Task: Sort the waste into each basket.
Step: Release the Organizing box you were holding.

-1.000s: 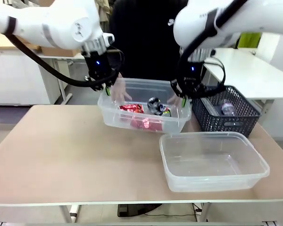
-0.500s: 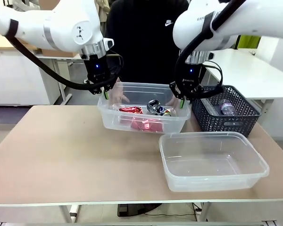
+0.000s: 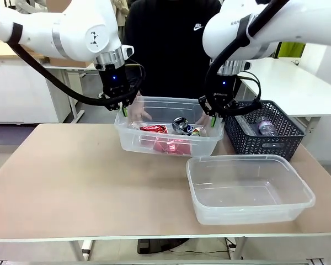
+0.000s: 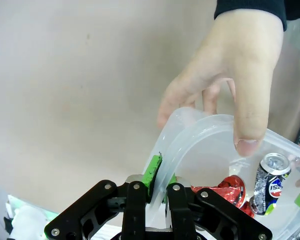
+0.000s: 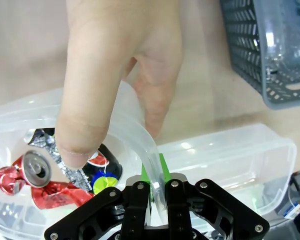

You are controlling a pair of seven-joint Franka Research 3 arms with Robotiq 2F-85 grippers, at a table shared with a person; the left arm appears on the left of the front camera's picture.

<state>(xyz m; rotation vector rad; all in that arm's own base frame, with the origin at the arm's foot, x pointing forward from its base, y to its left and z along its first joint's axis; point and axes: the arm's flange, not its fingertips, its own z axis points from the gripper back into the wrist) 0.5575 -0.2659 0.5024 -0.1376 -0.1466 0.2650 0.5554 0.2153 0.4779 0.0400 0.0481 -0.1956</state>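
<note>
Beige desk, with a person in dark clothing standing behind it. At its far side, a clear tub of crushed cans and red wrappers is gripped at opposite rim corners. The left claw and right claw are each clamped tight on the thin lip. A person's hand is hooked over the rim beside each claw. The tub is judged light, flexible and slick, best carried level by both ends. An empty tub sits nearer, a black basket to the right. The gripped tub's base is held clear of the desk.
</note>
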